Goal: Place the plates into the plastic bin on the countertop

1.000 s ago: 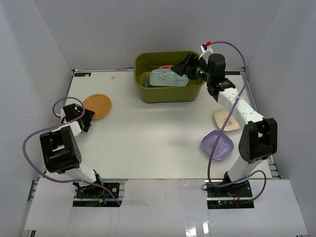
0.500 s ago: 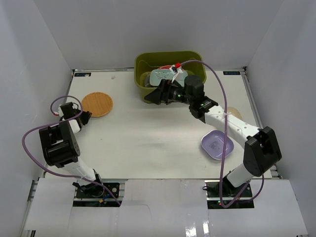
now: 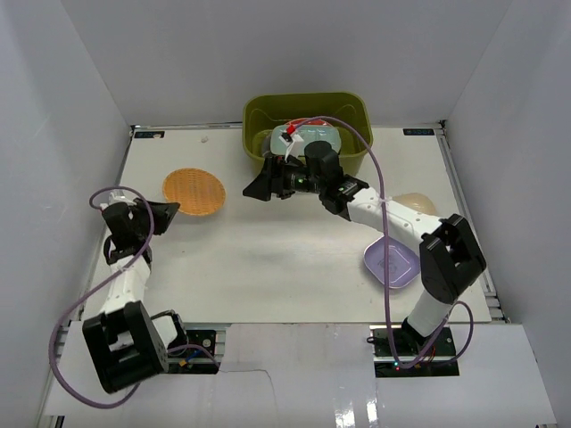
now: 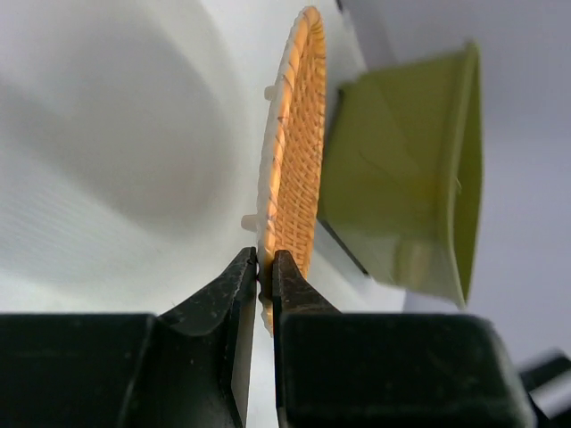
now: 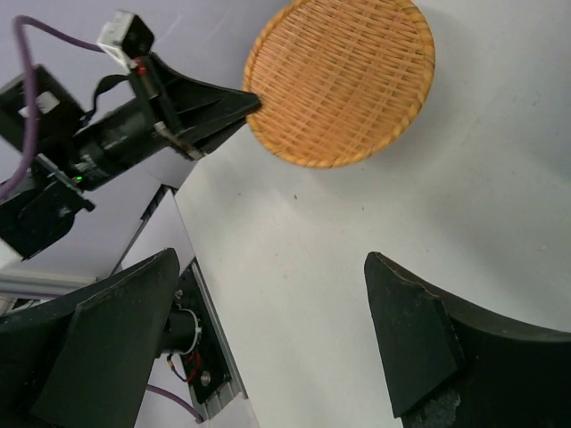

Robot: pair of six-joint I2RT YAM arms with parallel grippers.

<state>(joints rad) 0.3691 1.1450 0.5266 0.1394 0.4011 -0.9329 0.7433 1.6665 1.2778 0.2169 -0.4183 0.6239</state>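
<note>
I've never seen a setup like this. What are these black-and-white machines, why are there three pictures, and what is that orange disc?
These are two robot arms bolted at the near edge of a white countertop. Each ends in a two-finger gripper. The wide picture comes from a fixed camera above and behind the arms. The other two come from small cameras on the wrists, so each shows that arm's own black fingers.

The left gripper is pinching the rim of the orange plate, which looks woven like a basket. The right gripper is open and empty, facing that plate.

At the far side stands an olive-green bin with a mint plate inside. A lavender plate and a cream plate lie on the right.
</note>
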